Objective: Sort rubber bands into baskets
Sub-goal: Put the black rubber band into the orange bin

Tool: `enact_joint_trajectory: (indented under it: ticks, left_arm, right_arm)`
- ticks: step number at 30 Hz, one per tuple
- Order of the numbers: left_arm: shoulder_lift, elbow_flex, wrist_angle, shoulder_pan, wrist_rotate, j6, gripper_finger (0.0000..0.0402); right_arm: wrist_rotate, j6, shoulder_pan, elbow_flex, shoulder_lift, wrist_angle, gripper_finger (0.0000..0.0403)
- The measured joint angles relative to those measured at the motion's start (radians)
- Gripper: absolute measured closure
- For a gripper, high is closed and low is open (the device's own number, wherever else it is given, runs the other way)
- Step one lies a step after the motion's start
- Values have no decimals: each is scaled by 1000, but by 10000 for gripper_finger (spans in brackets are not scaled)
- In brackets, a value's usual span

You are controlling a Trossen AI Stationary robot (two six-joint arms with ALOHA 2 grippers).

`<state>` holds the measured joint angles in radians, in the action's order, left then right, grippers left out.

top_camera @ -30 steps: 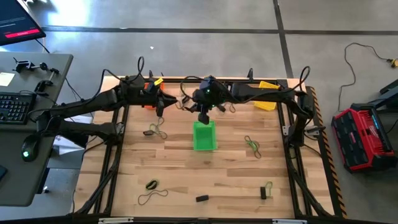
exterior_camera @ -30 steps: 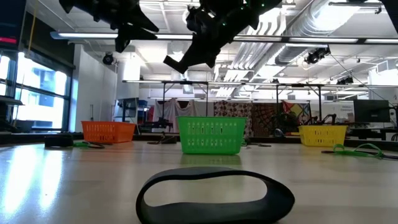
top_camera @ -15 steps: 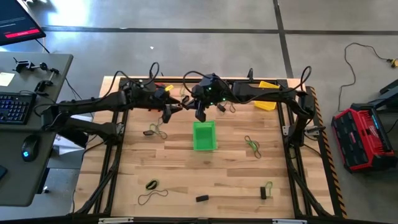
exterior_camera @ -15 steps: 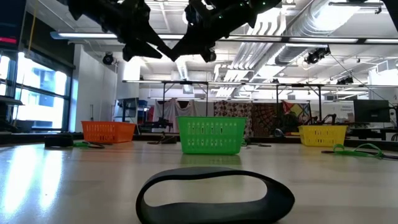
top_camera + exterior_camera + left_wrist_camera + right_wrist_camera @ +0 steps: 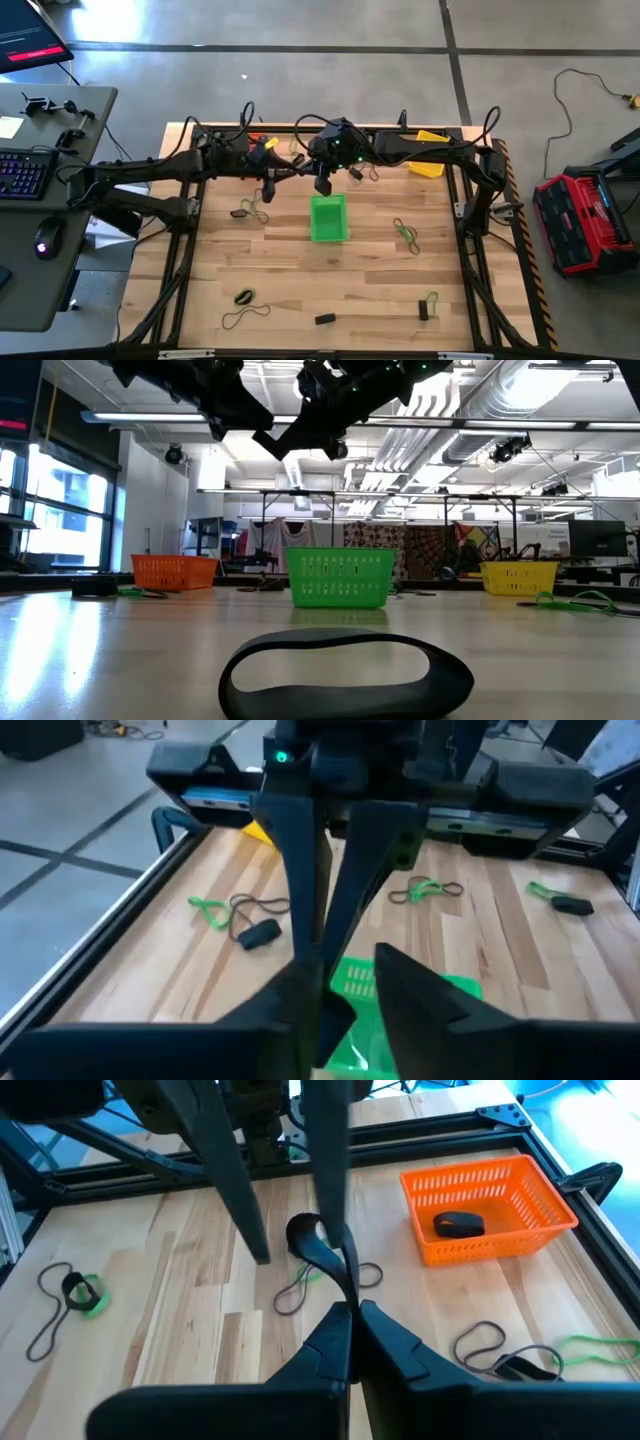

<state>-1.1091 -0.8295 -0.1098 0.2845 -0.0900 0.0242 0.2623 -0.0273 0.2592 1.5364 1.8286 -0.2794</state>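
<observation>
My right gripper (image 5: 350,1312) hangs above the table behind the green basket (image 5: 328,220), shut on a black rubber band (image 5: 318,1250). My left gripper (image 5: 272,186) faces it from the table's left, open. In the right wrist view the left gripper's two fingers (image 5: 326,1170) stand on either side of the band's free loop. The orange basket (image 5: 485,1205) holds a dark bundle (image 5: 458,1225). The yellow basket (image 5: 430,165) stands at the far right. More rubber bands (image 5: 248,208) (image 5: 405,232) lie loose on the wood. My right gripper pinches one end of the black band (image 5: 345,1292) between its shut fingertips, slanting down from the table's right. The band stretches away from the tips to its loop (image 5: 302,1232), clear of the table. My left gripper: the loop lies against one finger (image 5: 332,1230); whether they touch I cannot tell.
Near the front edge lie more bands (image 5: 243,297) (image 5: 430,299) and small black bundles (image 5: 324,319) (image 5: 423,312). A wide black band (image 5: 345,675) lies close before the low camera. A dark frame (image 5: 470,215) borders the table.
My left gripper has moved toward the table's right, up to my right gripper, sinking a little and rolling about its own axis. My right gripper has stayed in place with the band, its fingers tipped up slightly.
</observation>
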Motion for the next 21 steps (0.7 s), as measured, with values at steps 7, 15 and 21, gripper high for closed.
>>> enact_joint_trajectory:
  ticks: [7, 15, 21]
  left_arm:
    - [0, 0, -19, -5, 36, 6, 396]
    - [3, -46, -78, -3, 73, -2, 389]
    - [3, -73, -138, -4, 88, 11, 331]
  right_arm:
    - [0, 1, 0, 0, 0, 5, 403]
    - [0, -7, 3, 0, 0, 9, 403]
    - [0, -8, 3, 0, 0, 8, 403]
